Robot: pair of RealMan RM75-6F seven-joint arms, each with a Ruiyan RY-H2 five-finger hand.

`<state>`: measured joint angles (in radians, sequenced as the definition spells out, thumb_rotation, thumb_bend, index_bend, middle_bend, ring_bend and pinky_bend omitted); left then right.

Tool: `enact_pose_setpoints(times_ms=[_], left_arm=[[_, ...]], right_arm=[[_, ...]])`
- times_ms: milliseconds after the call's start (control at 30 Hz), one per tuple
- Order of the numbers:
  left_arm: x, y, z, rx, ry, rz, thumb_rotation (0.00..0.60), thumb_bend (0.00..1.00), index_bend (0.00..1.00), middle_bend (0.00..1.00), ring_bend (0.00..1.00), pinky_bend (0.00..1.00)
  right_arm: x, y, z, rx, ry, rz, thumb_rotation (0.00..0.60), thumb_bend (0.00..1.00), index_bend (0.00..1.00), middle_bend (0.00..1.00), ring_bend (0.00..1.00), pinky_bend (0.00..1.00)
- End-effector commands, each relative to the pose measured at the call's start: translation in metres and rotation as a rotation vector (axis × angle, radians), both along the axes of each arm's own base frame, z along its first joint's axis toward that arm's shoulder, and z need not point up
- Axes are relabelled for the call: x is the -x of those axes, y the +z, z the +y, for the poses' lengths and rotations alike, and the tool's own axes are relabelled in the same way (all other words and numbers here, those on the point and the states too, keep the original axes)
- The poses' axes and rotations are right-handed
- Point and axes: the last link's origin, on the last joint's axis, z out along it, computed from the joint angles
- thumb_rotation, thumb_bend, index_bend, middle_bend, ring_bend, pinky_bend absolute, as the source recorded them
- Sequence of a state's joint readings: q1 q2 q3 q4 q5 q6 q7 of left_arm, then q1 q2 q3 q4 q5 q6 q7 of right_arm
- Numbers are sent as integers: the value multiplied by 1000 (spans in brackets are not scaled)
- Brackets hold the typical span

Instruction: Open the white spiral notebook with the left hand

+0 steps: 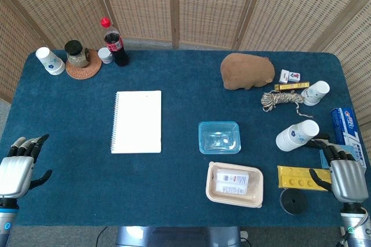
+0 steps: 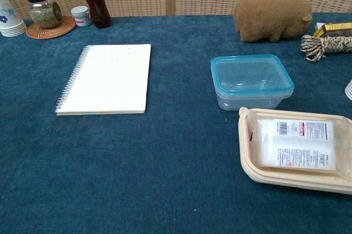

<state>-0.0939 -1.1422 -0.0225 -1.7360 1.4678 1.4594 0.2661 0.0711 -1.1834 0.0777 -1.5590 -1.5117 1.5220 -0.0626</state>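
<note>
The white spiral notebook (image 1: 137, 122) lies closed and flat on the blue table, its wire spine along its left edge; the chest view shows the notebook (image 2: 107, 78) at the upper left. My left hand (image 1: 18, 167) hovers at the table's front left corner, well to the left of the notebook, fingers apart and holding nothing. My right hand (image 1: 345, 174) is at the front right corner, fingers apart and holding nothing. Neither hand appears in the chest view.
A clear blue-rimmed container (image 1: 219, 137) and a beige tray (image 1: 235, 184) with a packet lie right of the notebook. A cola bottle (image 1: 115, 42), jar (image 1: 76, 53) on a coaster and paper cup (image 1: 50, 61) stand at the back left. A brown plush animal (image 1: 247, 71), rope (image 1: 282, 100) and cups are at the right.
</note>
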Motion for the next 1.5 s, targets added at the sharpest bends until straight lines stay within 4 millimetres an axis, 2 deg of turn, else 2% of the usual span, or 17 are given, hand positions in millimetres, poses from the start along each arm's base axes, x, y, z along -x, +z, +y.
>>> enact_pose_setpoints(times_ms=[33,267,500,533,700,1000,1300,1367,1500], left_arm=[[0,0,0,1,0,0,598,201,180,218,190,134],[1,-2,-1,4,3,12,600,200,178,222,192,168],[-7,-3,1,1,-23,3,600,201,172,218,192,163],[-16,-9,8,19,-58,-7,600,201,172,218,192,161],[-35,-27,26,67,-110,-12,600,202,173,214,192,161],[-84,-77,56,218,-221,-24,599,202,149,198,190,167],[-112,-111,77,282,-271,28,600,201,131,190,188,166],[-122,-126,86,301,-278,38,600,201,132,189,188,168],[-132,-144,94,315,-286,56,599,202,132,189,188,170]], right_arm=[[0,0,0,2,0,-1,600,288,176,287,250,350],[2,0,2,4,-2,-7,600,289,176,287,250,350],[4,2,6,14,-5,-17,600,289,176,287,250,350],[5,1,7,14,-7,-25,600,289,176,287,250,350],[6,0,8,12,-7,-30,600,288,176,287,250,350],[11,3,16,24,-20,-44,600,289,176,286,250,351],[18,7,25,41,-40,-50,600,289,176,286,250,350],[20,10,28,52,-48,-56,600,288,176,286,250,350],[22,12,30,58,-55,-59,600,290,176,286,251,350]])
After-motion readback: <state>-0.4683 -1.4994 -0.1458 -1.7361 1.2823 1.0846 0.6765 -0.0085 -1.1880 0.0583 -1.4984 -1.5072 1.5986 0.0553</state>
